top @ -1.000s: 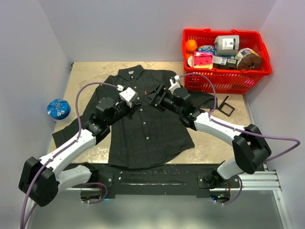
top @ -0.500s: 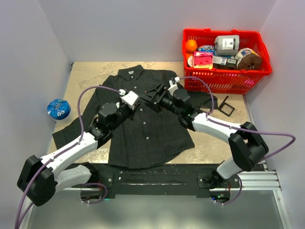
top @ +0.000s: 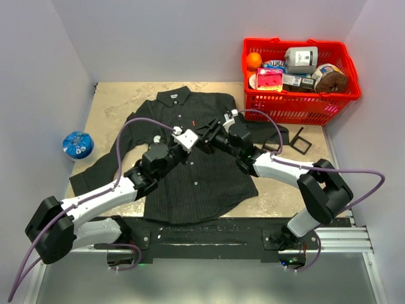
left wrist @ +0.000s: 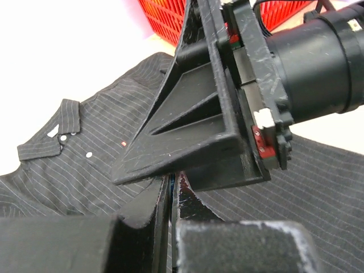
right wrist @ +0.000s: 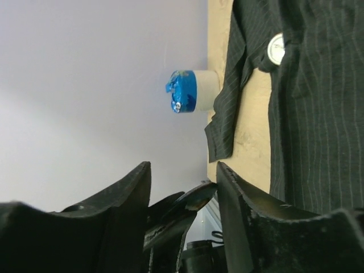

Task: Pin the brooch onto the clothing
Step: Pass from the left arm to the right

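While the dark pinstriped shirt (top: 202, 183) is lying flat in the middle of the tabletop (top: 273, 193), collar toward the top of the frame, your two grippers are meeting over its chest, near the centre of the top view. Your left gripper (left wrist: 173, 185) is pressing its fingers almost flat together; whether anything is sitting between them, you cannot tell. Your right gripper (right wrist: 183, 170) is holding its jaws partly apart, with the left fingertips poking in between them. A round pale disc (right wrist: 276, 49) is resting on the shirt by a sleeve. A red basket (top: 297, 111) is sitting at upper right.
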`<state>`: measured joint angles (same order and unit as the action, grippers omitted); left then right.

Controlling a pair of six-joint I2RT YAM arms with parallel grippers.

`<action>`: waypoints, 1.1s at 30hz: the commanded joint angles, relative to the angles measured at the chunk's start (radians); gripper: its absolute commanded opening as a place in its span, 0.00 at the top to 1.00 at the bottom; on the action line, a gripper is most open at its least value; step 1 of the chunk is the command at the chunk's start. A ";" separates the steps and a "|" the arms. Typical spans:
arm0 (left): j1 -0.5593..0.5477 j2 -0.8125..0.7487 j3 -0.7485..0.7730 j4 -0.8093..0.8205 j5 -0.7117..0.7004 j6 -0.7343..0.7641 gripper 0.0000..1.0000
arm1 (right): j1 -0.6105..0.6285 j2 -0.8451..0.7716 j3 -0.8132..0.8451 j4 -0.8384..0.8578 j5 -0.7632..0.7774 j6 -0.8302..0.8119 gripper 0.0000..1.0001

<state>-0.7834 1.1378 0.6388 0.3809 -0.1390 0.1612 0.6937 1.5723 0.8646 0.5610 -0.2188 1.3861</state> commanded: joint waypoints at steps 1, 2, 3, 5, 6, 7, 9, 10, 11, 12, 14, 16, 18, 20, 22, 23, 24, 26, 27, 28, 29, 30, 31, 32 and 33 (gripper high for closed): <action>-0.020 0.028 0.005 0.023 -0.033 0.044 0.97 | 0.013 -0.003 0.005 0.070 -0.019 0.010 0.55; -0.023 0.033 0.007 0.016 -0.033 0.046 0.95 | 0.013 0.000 0.005 0.066 -0.021 0.010 0.56; -0.025 0.036 0.006 0.015 -0.028 0.044 0.90 | 0.013 0.003 0.005 0.068 -0.021 0.010 0.58; -0.031 0.040 0.004 0.012 -0.019 0.049 0.85 | 0.013 0.008 0.002 0.069 -0.021 0.007 0.63; -0.031 0.040 0.004 0.010 -0.013 0.049 0.79 | 0.013 0.009 0.001 0.071 -0.021 0.007 0.65; -0.031 0.042 0.004 0.009 -0.010 0.046 0.77 | 0.013 0.011 -0.002 0.073 -0.019 0.004 0.67; -0.031 0.042 0.005 0.007 0.002 0.040 0.70 | 0.013 0.012 -0.004 0.073 -0.016 -0.002 0.71; -0.031 0.042 0.007 0.007 0.004 0.037 0.68 | 0.013 0.011 -0.006 0.070 -0.016 -0.009 0.73; -0.031 0.042 0.009 0.007 0.004 0.032 0.66 | 0.012 0.012 -0.007 0.068 -0.011 -0.013 0.75; -0.031 0.042 0.012 0.007 0.006 0.023 0.59 | 0.012 0.012 -0.007 0.065 -0.011 -0.016 0.77; -0.031 0.039 0.021 -0.008 0.003 -0.001 0.54 | 0.012 0.011 -0.010 0.057 -0.002 -0.035 0.81; -0.030 0.021 0.035 -0.017 0.004 -0.015 0.43 | 0.010 0.012 -0.015 0.050 0.006 -0.056 0.85; -0.030 0.001 0.047 -0.036 0.004 -0.043 0.32 | 0.012 0.011 -0.019 0.048 0.021 -0.071 0.91; -0.027 -0.038 0.062 -0.063 0.016 -0.070 0.24 | 0.007 0.006 -0.024 0.048 0.030 -0.107 0.95; -0.011 -0.074 0.074 -0.101 0.035 -0.087 0.19 | 0.004 -0.003 -0.024 0.036 0.041 -0.154 1.00; -0.002 -0.085 0.088 -0.114 0.062 -0.107 0.15 | 0.001 -0.008 -0.026 0.034 0.045 -0.171 1.00; 0.010 -0.096 0.094 -0.128 0.085 -0.123 0.12 | 0.000 -0.015 -0.029 0.031 0.055 -0.188 1.00; 0.074 -0.119 0.111 -0.160 0.177 -0.200 0.11 | -0.003 -0.035 -0.030 0.030 0.061 -0.246 1.00; 0.110 -0.125 0.113 -0.168 0.215 -0.236 0.10 | -0.006 -0.041 -0.030 0.030 0.061 -0.265 1.00; 0.184 -0.134 0.113 -0.174 0.255 -0.273 0.10 | -0.011 -0.052 -0.032 0.037 0.058 -0.300 1.00; 0.219 -0.136 0.108 -0.174 0.324 -0.335 0.10 | -0.011 -0.060 -0.033 0.040 0.053 -0.317 1.00; 0.246 -0.138 0.104 -0.169 0.361 -0.360 0.10 | -0.014 -0.064 -0.035 0.045 0.049 -0.332 1.00; 0.287 -0.135 0.098 -0.151 0.396 -0.380 0.10 | -0.020 -0.070 -0.039 0.065 0.033 -0.358 1.00; 0.303 -0.128 0.096 -0.145 0.476 -0.412 0.10 | -0.023 -0.078 -0.042 0.080 0.024 -0.370 1.00; 0.317 -0.119 0.098 -0.143 0.508 -0.425 0.10 | -0.026 -0.080 -0.042 0.094 0.010 -0.386 1.00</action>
<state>-0.5354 1.0084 0.7155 0.2230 0.1329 -0.1047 0.6823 1.5528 0.8345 0.5701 -0.1768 1.1194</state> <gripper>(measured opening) 0.899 0.017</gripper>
